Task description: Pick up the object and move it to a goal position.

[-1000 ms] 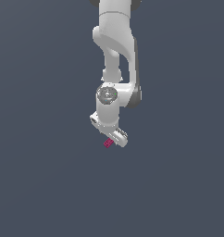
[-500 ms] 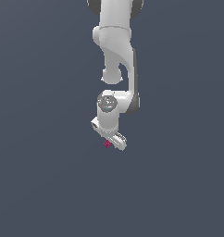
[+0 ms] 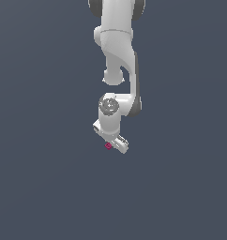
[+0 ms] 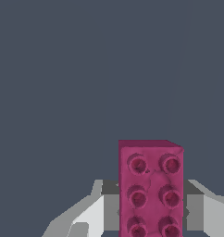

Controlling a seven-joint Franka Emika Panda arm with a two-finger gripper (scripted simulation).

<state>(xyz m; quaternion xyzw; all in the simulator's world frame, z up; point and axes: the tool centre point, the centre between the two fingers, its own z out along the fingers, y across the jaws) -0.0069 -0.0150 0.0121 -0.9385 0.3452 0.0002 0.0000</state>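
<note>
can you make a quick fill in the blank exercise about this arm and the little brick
1. The colour of the brick is ____.
2. In the wrist view, the brick's studs run in ____ columns.
3. In the wrist view, the hand has one finger on each ____ of the brick.
4. The brick shows in the exterior view just under the white ____.

Missing words: pink; two; side; arm

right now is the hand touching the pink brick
Touching. In the wrist view the hand's fingers press both sides of the pink brick, no gap showing.
</note>
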